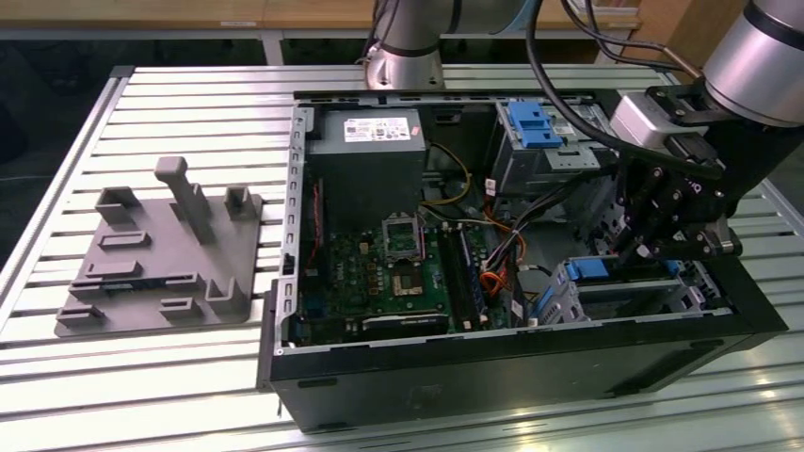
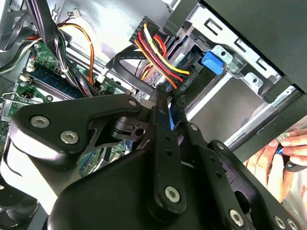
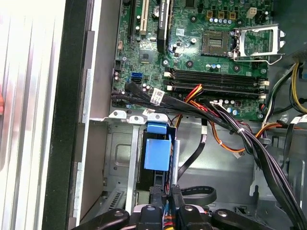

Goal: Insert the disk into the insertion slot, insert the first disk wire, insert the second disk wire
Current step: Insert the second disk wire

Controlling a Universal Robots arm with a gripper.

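Second wrist view: wire connector point(image 2: 177, 86) pinched between jaws beside disk point(image 2: 211, 62).

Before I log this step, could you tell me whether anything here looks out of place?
A person's hand shows beyond the computer case wall, well away from the working gripper.

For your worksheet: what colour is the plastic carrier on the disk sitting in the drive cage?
Bright blue: the carrier on the disk shows best in the first wrist view.
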